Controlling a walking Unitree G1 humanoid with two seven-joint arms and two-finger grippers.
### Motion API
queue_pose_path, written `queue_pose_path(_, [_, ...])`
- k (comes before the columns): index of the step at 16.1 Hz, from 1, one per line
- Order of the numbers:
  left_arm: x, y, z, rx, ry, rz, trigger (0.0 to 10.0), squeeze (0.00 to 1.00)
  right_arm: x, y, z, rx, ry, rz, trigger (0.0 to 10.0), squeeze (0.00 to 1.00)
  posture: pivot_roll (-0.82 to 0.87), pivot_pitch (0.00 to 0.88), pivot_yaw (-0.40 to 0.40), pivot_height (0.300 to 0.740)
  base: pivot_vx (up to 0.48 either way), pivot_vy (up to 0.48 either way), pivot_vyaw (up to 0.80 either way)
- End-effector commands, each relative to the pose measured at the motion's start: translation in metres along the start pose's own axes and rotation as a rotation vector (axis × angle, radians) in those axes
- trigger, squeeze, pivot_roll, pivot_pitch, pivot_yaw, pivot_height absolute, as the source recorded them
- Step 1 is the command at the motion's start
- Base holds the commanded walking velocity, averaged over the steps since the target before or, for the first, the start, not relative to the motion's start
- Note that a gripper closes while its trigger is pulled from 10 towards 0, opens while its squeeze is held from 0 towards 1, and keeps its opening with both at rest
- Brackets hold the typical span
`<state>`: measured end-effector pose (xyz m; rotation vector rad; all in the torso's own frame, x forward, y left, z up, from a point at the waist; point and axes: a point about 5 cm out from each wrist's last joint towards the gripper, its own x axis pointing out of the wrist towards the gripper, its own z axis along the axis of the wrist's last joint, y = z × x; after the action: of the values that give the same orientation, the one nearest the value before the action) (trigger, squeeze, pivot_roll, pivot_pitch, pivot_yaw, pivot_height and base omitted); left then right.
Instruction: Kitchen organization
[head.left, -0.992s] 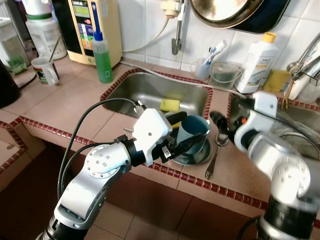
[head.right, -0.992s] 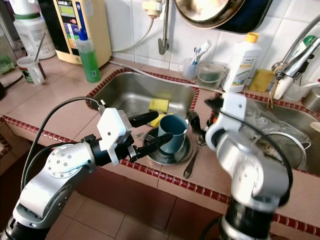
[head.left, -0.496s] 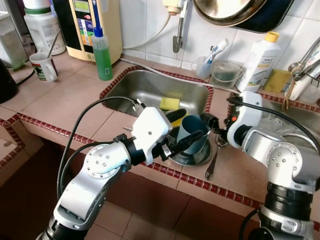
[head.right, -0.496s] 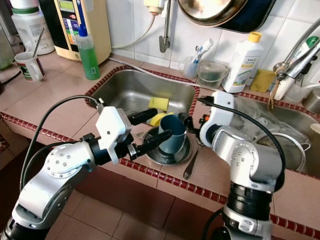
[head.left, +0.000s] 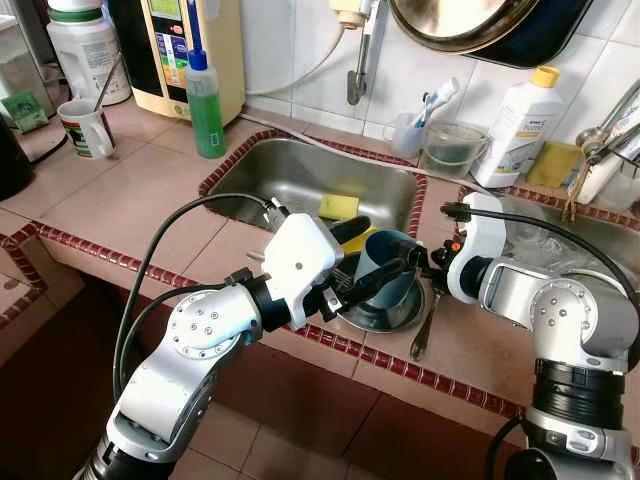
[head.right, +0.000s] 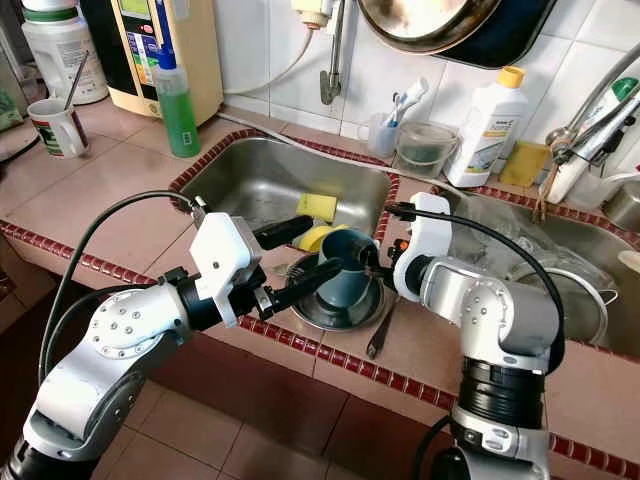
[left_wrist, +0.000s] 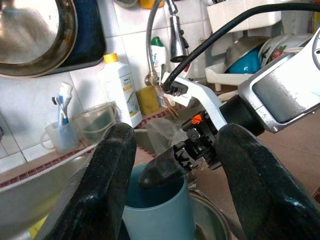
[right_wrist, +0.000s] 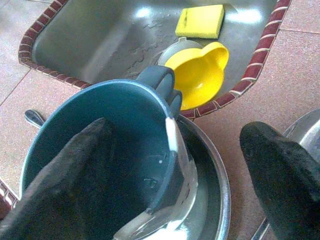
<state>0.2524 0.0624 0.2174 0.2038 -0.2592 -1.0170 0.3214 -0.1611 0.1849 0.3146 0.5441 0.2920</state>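
My right hand (head.right: 372, 258) has closed in — one finger now inside the cup (head.right: 342, 268), spread. Left hand (head.right: 300, 262) straddles it, apart. Cup sits in bowl (head.right: 335, 310) at worktop's front edge — handover likely.

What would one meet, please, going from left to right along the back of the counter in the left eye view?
White mug → green bottle → cup of toothbrushes → clear container → white bottle with yellow cap → yellow sponge.
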Motion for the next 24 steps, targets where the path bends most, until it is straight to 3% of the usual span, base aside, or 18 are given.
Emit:
queue_pose_path(1, [0.0005,-0.0023,0.0041,0.009,-0.015,-0.003,10.0,0.0,-0.0016,-0.0018,0.0043,0.001,0.014,0.0,0.0,0.0,-0.05,0.036,-0.094,0.74,0.0,0.0,0.0])
queue_pose_path(8, [0.0031,-0.0027,0.0052,0.009,-0.028,-0.001,10.0,0.0,-0.0013,-0.0045,0.0078,0.041,0.018,0.012,0.0,0.0,-0.05,0.025,-0.096,0.74,0.0,0.0,0.0])
queue_pose_path(11, [0.0036,-0.003,0.0051,0.008,-0.029,0.004,10.0,0.0,-0.0012,-0.0045,0.0094,0.104,0.03,0.026,0.0,0.0,-0.05,0.028,-0.099,0.74,0.0,0.0,0.0])
queue_pose_path(24, [0.0033,-0.0027,0.0056,-0.001,-0.032,0.017,10.0,0.0,-0.0007,-0.0034,0.0116,0.113,0.053,0.026,0.0,0.0,-0.05,0.04,-0.1,0.74,0.0,0.0,0.0])
